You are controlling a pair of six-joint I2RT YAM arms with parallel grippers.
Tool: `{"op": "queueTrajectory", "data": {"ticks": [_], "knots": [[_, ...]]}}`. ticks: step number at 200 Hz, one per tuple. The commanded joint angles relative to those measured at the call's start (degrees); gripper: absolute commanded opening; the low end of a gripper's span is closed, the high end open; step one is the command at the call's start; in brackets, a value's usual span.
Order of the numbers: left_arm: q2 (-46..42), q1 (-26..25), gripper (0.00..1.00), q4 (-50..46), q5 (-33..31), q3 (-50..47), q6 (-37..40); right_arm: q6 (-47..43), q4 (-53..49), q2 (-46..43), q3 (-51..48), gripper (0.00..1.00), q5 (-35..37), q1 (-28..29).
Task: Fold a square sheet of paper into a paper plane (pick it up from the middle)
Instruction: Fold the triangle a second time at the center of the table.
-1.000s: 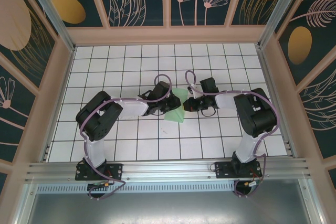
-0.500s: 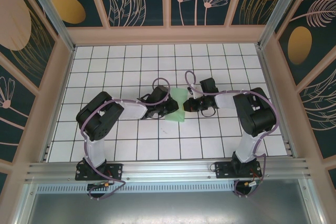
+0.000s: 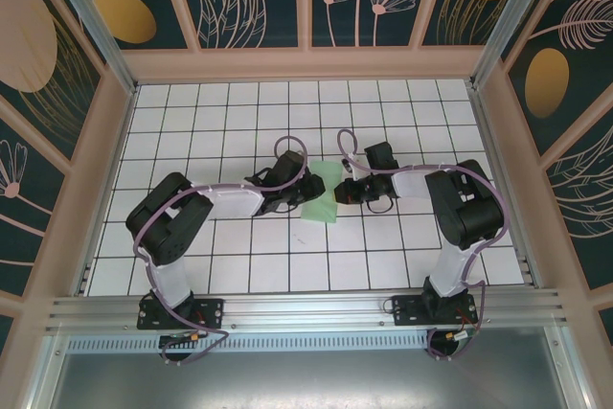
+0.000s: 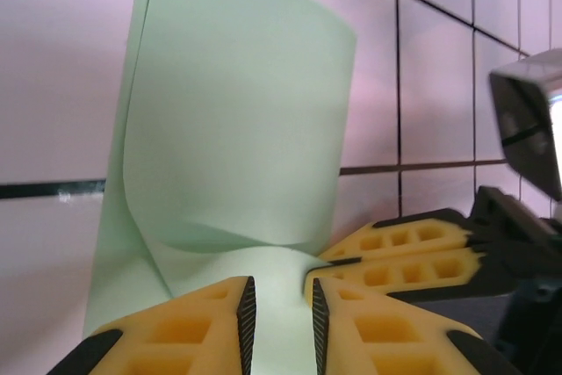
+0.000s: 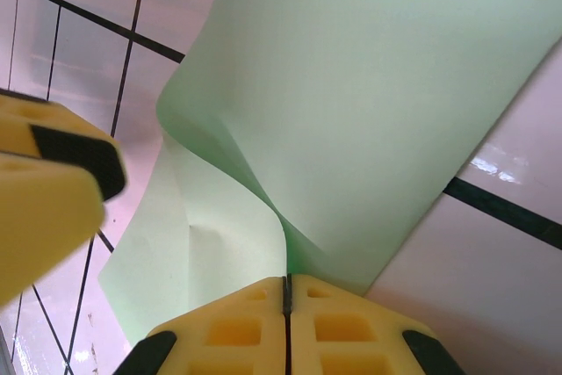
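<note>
The square sheet of paper (image 3: pixel 324 200), pale mint green and partly folded over itself, lies near the middle of the table between the two arms. In the left wrist view the paper (image 4: pixel 237 111) curls up in a soft bend. My left gripper (image 4: pixel 279 292) stands slightly open, its pads a little apart with the sheet's raised bend between them. My right gripper (image 5: pixel 286 283) is shut on a pinched ridge of the paper (image 5: pixel 378 85). From above, the left gripper (image 3: pixel 308 193) and right gripper (image 3: pixel 337 193) meet at the sheet from opposite sides.
The white gridded table (image 3: pixel 239 112) is fenced by wooden walls (image 3: pixel 105 160) on three sides. A metal rail (image 3: pixel 306 308) carries the arm bases at the near edge. The right gripper's yellow fingers (image 4: pixel 404 248) sit close beside my left jaws.
The left gripper's jaws have parted a little. The left arm's elbow has dropped back toward the near left. The paper lies flatter. The right arm has stayed put.
</note>
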Motion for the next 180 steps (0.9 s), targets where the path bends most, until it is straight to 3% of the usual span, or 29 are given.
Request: {"op": "queueTrajectory", "data": {"ticks": [1, 124, 180], "knots": [[0.0, 0.32, 0.28, -2.58, -2.33, 1.12, 1.85, -1.29, -0.41, 1.16, 1.03, 0.09, -0.22, -0.23], [6.67, 0.72, 0.26, 0.24, -2.72, 1.79, 2.52, -1.38, -0.53, 1.68, 1.12, 0.09, -0.06, -0.23], [3.62, 0.92, 0.28, -0.77, -2.77, 1.93, 3.35, -1.38, -0.71, 1.37, 1.01, 0.09, 0.02, -0.22]]}}
